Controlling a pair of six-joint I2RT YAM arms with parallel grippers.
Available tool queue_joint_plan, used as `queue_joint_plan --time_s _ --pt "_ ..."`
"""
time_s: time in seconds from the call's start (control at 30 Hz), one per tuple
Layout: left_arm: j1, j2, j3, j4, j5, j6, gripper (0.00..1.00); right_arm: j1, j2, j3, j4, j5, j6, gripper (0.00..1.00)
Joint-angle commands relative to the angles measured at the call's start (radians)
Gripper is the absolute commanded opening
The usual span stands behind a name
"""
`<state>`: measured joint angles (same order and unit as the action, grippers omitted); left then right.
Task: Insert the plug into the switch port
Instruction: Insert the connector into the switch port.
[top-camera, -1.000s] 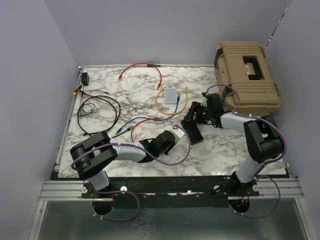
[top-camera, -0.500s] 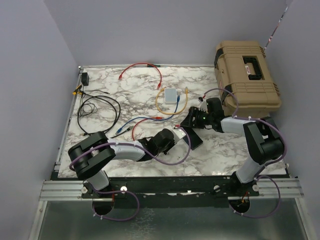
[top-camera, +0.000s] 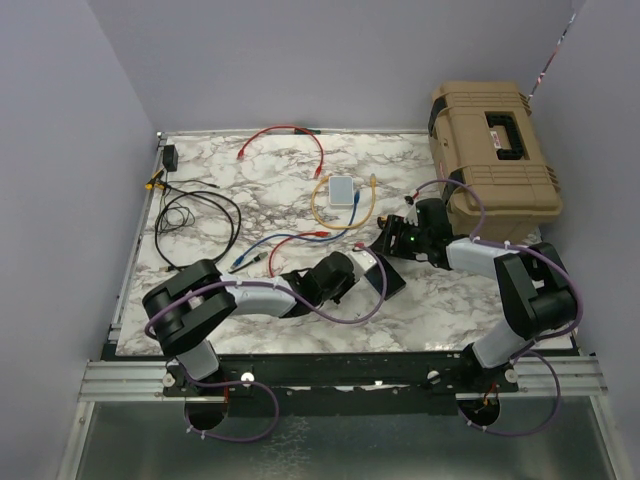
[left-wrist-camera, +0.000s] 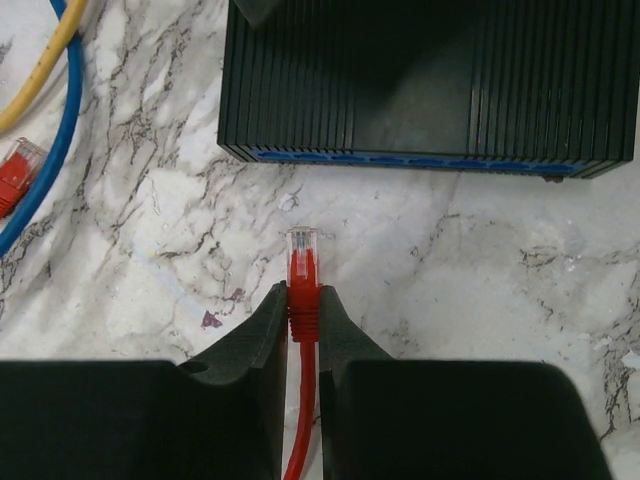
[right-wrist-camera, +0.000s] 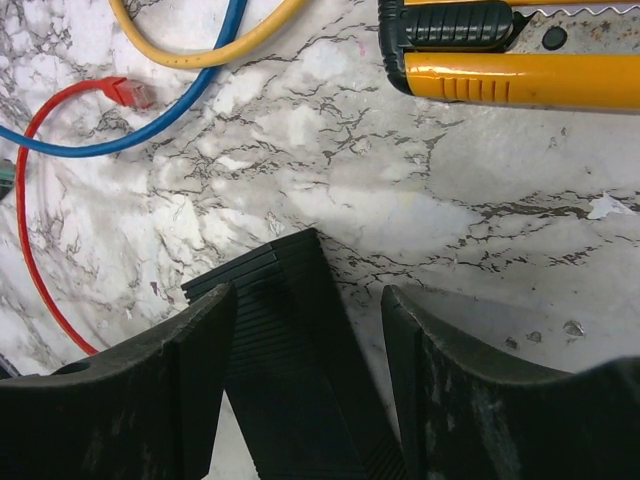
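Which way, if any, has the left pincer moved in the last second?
Yes. From above, the left pincer has crept up the table, closer to the fixed small white box.

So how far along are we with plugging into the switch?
Done: left gripper, jaws shut, holds the red plug aimed at the switch edge. In hand: right gripper straddles a switch corner, jaws open. Left: plug tip sits short of that edge; close the gap and insert.
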<state>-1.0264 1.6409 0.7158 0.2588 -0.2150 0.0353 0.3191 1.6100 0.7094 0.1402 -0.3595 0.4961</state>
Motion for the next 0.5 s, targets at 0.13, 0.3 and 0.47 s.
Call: queue_joint_plan --time_s 0.13,0.3,0.47 --pt "0.035 0.042 0.063 -0.007 -0.003 -0.068 0.00 -0.002 0.013 0.005 0.009 -0.059 -0.016 0.61" --pt "0.041 0.078 0.095 -0.023 0.005 -0.072 0.00 -0.003 0.014 0.009 0.002 -0.052 -0.022 0.60" --pt "0.043 0.105 0.122 -0.036 0.020 -0.072 0.00 -0.003 0.020 0.012 -0.001 -0.053 -0.025 0.59"
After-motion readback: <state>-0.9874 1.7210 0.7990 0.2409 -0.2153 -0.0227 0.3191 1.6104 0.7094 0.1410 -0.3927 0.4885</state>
